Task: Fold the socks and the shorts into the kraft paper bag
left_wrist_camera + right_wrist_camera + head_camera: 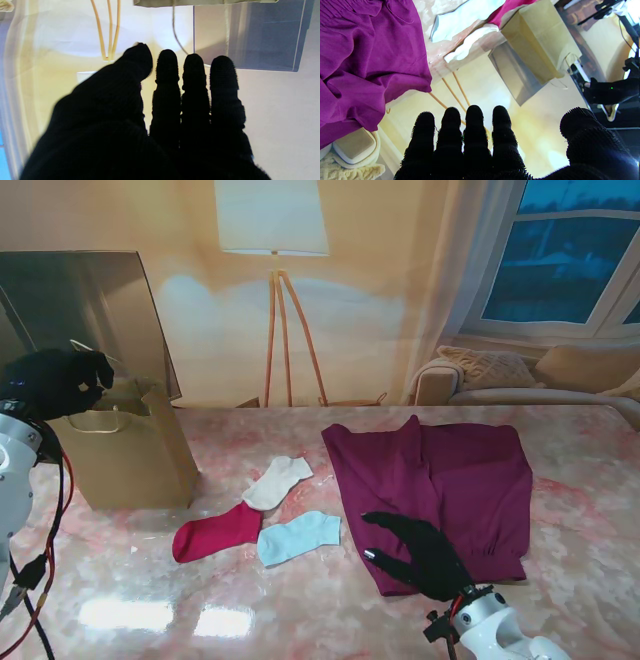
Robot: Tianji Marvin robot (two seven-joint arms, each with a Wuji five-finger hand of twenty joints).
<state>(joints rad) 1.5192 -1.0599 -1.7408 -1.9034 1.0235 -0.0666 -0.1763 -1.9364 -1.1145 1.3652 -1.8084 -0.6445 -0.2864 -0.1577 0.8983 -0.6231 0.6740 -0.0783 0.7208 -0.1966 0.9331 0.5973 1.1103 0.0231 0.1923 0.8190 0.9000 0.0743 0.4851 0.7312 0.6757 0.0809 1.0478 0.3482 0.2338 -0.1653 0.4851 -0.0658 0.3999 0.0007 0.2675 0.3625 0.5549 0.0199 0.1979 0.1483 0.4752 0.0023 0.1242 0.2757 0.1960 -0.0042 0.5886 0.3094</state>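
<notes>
My right hand (425, 558) is open over the purple shorts (440, 480) at five o'clock. My left hand (55, 382) looks partly shut, empty, by the kraft paper bag (130, 455) at nine o'clock. I should pinch one hem and fold flat.

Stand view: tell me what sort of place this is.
Probably a staged living-room set: a marble-patterned table before a backdrop picturing a floor lamp, sofa and window.
</notes>
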